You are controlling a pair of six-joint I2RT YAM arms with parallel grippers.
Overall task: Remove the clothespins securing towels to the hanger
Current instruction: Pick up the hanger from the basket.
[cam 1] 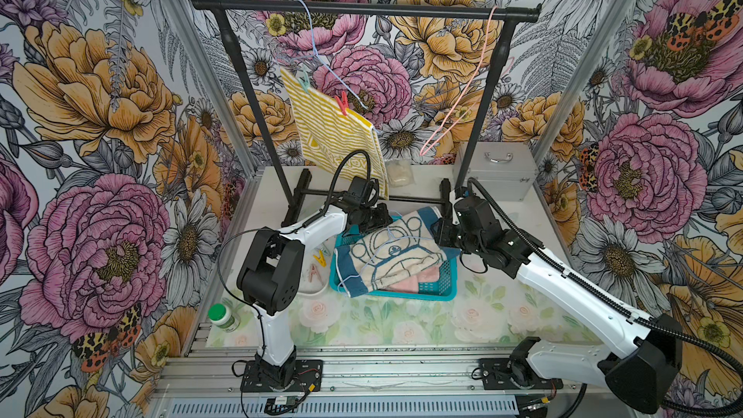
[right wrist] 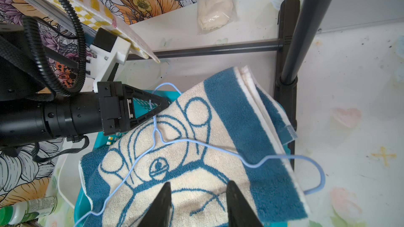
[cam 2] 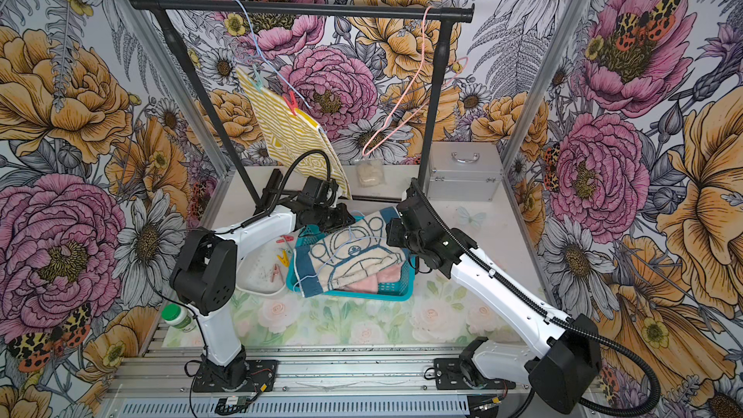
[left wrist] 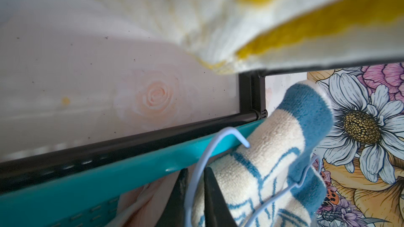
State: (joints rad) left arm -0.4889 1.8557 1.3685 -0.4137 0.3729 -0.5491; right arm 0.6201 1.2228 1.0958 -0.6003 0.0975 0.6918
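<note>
the left gripper (right wrist: 162,105) was seen low at the back rim of the teal plastic mesh basket (cam 1: 438,287), its jaws drawn together on the hook neck of the loose pale blue wire hanger (right wrist: 155,132). that hanger lay on the cream terry towel with blue border and blue line drawing (right wrist: 192,162), which was draped over the basket near the middle of the table (cam 1: 402,327), with the plain pale pink towel (cam 1: 406,278) beneath it. the right gripper (right wrist: 198,183) was held just above the cream towel, jaws apart, nothing between them.

the step in hand was judged to be the lifting of the bare hanger off the towel. the thin wire was likely to pivot in the pinch, so the hanger was best raised straight up and slowly, so that its far shoulder was not snagged in the terry loops or on the basket rim. the cream towel could be pressed down by the right gripper if it was dragged along.

a mint green plastic clothespin (cam 1: 304,79) and a red plastic clothespin (cam 1: 342,103) were clipped on the yellow-and-white striped towel (cam 1: 333,130) hung from the black metal rack (cam 1: 362,10) along the table's back edge. a yellow clothespin (cam 1: 320,258) and a pale pink clothespin (cam 1: 314,273) lay loose beside the basket, toward the table's left edge.
</note>
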